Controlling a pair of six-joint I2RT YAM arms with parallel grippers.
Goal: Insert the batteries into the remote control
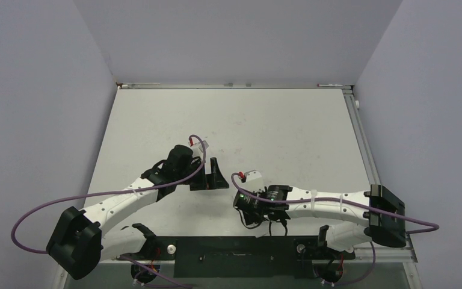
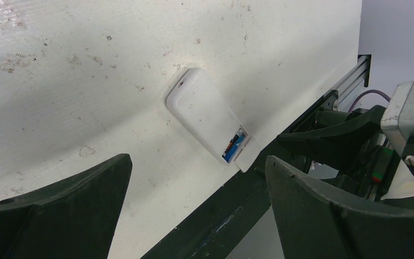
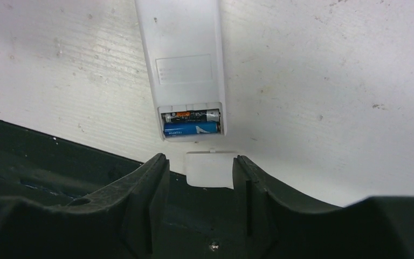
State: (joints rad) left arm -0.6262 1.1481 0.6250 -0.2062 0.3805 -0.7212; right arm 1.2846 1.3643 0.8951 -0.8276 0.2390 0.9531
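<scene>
Your remote (image 3: 183,48) lies back-up, both batteries (image 3: 190,129) seated; right pincer (image 3: 199,160) half-open astride the cover (image 3: 210,172), left pincer (image 2: 197,161) wide, empty.

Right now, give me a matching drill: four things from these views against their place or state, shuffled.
1 blue battery
2 dark battery
3 battery cover
4 left gripper

A wide open, empty
B compartment, inner row
C between the fingers of the right gripper
D compartment, row nearest the end of the remote

Pairs: 1-D, 2-B, 3-C, 4-A
</scene>
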